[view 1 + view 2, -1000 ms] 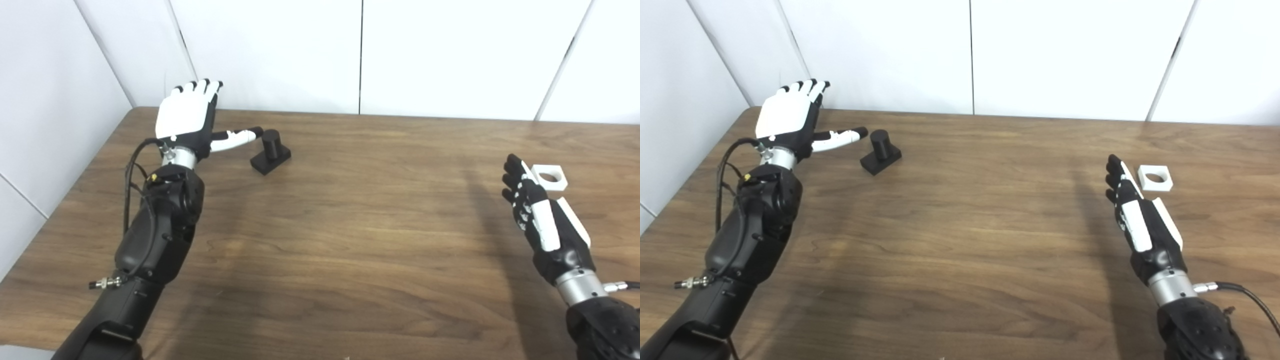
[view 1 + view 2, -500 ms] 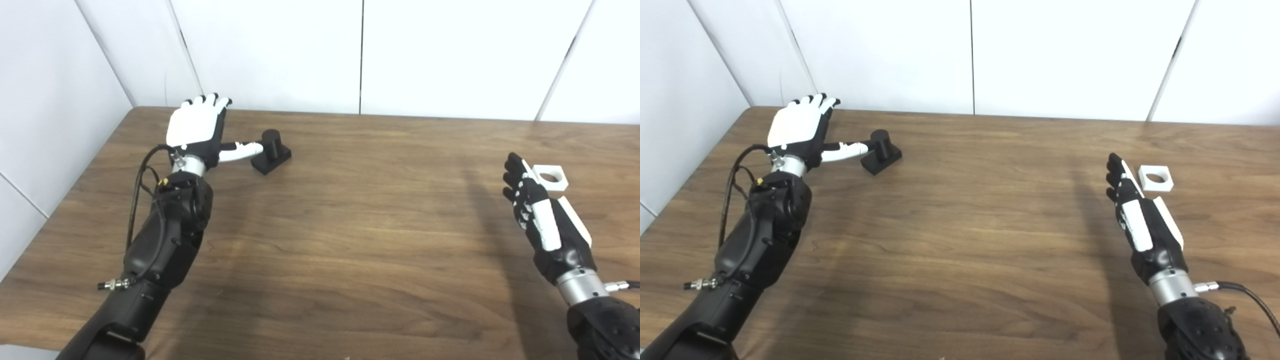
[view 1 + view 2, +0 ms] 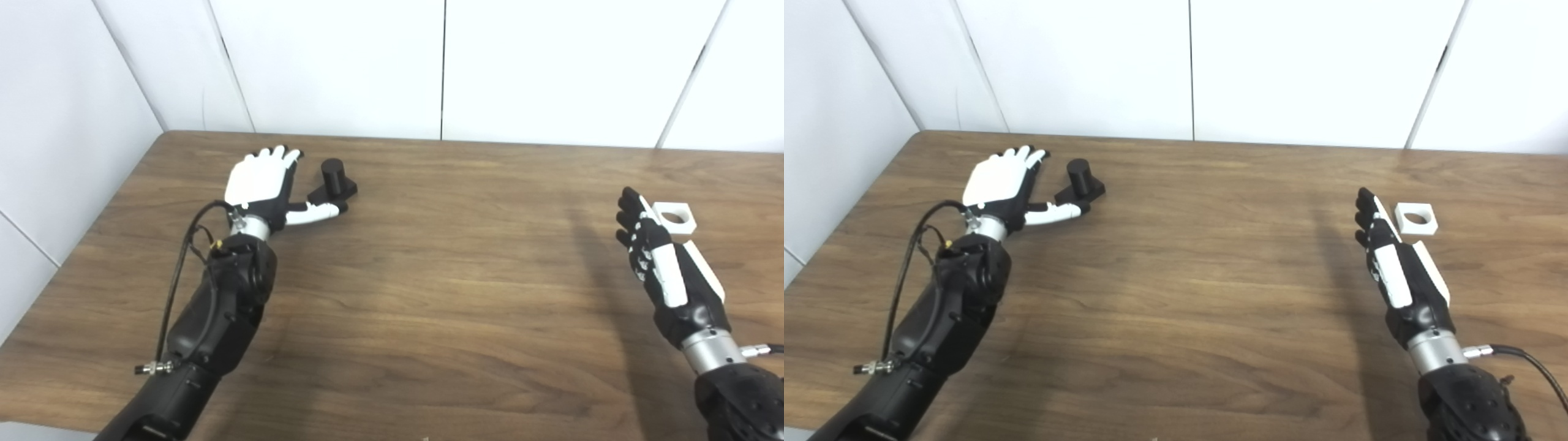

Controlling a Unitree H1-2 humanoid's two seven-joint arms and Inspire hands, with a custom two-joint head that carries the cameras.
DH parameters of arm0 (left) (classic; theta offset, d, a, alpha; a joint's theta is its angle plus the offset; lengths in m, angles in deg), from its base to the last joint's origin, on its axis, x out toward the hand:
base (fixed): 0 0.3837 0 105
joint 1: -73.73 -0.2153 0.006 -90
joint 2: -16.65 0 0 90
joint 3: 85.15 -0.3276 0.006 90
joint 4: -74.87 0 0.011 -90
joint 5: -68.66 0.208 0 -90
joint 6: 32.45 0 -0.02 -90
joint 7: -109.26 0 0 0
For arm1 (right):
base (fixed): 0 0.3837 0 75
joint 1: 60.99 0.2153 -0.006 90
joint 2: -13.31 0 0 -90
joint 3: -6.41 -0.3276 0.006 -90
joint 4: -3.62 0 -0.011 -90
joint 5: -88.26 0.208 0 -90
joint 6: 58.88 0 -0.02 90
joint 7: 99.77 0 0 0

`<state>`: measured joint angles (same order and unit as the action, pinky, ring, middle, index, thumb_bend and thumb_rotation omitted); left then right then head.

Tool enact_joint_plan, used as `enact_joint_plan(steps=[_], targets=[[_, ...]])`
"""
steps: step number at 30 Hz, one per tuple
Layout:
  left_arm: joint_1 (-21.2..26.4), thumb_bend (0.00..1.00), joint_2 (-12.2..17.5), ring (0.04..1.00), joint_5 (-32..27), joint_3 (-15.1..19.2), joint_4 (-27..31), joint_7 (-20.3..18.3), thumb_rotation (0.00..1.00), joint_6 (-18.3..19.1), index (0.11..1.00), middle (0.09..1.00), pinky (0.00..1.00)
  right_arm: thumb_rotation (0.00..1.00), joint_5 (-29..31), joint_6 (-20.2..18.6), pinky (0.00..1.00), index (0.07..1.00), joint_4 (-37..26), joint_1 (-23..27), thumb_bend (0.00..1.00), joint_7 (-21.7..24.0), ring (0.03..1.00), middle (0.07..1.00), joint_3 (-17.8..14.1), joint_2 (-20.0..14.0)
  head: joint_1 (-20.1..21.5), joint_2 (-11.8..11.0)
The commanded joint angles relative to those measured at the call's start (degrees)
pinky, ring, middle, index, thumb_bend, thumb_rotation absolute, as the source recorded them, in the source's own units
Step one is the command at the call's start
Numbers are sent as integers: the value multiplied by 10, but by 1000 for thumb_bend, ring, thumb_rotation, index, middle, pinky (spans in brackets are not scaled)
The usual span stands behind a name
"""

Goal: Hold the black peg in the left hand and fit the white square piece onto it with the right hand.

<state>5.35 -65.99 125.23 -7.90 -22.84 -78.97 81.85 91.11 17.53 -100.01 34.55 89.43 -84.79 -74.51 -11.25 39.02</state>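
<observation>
Two head cameras side by side, looking down, sharing the table (image 3: 429, 294)

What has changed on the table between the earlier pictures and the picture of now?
The left robot hand moved right and toward the robot, open; its thumb now lies in front of the black peg, whether touching I cannot tell. Nothing was gripped or released. The peg, the white square piece and the open right robot hand stayed in place.
</observation>
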Motion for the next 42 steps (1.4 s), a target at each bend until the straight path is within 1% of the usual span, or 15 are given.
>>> enact_joint_plan(steps=[1, 8, 13, 16, 17, 19, 20, 21, 22, 24, 29, 35, 42], targets=[[15, 999, 2, 1000, 4, 3, 5, 18, 814, 9, 924, 1000, 1000, 1000, 4, 6, 1000, 1000, -18, 21, 848, 0, 1000, 1000, -5, -4, 0, 1], [11, 993, -6, 1000, 7, -10, -3, 23, 817, 12, 924, 1000, 1000, 1000, 4, 6, 1000, 1000, -19, 22, 856, -2, 1000, 1000, -8, -4, 1, 1], [12, 941, -8, 1000, 6, -14, -13, 36, 760, 10, 896, 1000, 1000, 1000, 4, 2, 1000, 1000, -25, 20, 859, 0, 1000, 1000, -10, -7, 4, 4], [12, 886, -10, 1000, 6, -14, -20, 50, 696, 7, 850, 1000, 1000, 1000, 4, 1, 1000, 1000, -28, 20, 846, 0, 1000, 1000, -10, -8, 5, 4], [12, 879, -11, 1000, 3, -12, -25, 63, 686, 4, 844, 1000, 1000, 1000, 4, -1, 1000, 1000, -29, 19, 844, 0, 1000, 1000, -11, -9, 6, 5], [13, 825, -14, 1000, -2, -8, -37, 91, 607, -4, 770, 1000, 1000, 1000, 4, -4, 1000, 1000, -32, 18, 860, 1, 1000, 1000, -11, -10, 7, 6], [14, 821, -16, 1000, -3, -6, -44, 105, 602, -6, 765, 1000, 1000, 1000, 5, -4, 1000, 1000, -32, 18, 860, 2, 1000, 1000, -12, -11, 7, 6], [16, 788, -17, 1000, -5, -5, -51, 114, 567, -7, 732, 1000, 1000, 1000, 7, -4, 1000, 1000, -33, 17, 859, 3, 1000, 1000, -13, -11, 7, 7], [17, 776, -17, 1000, -7, -4, -57, 123, 558, -9, 723, 1000, 1000, 1000, 8, -4, 1000, 1000, -33, 17, 856, 3, 1000, 1000, -13, -11, 7, 7], [20, 756, -17, 1000, -11, -3, -64, 134, 552, -11, 715, 1000, 1000, 1000, 9, -5, 1000, 1000, -33, 17, 854, 3, 1000, 1000, -13, -12, 7, 7], [27, 749, -15, 1000, -21, 0, -88, 164, 571, -25, 717, 1000, 1000, 1000, 7, -7, 1000, 1000, -35, 14, 860, 1, 1000, 1000, -14, -12, 7, 8], [41, 748, -13, 1000, -33, 1, -122, 200, 539, -39, 706, 1000, 1000, 1000, 7, -12, 1000, 1000, -41, 9, 875, 1, 1000, 1000, -15, -12, 10, 10], [58, 737, -14, 1000, -40, -4, -154, 215, 521, -39, 704, 1000, 1000, 1000, 8, -17, 1000, 1000, -51, 6, 854, 1, 1000, 1000, -18, -13, 12, 12]])
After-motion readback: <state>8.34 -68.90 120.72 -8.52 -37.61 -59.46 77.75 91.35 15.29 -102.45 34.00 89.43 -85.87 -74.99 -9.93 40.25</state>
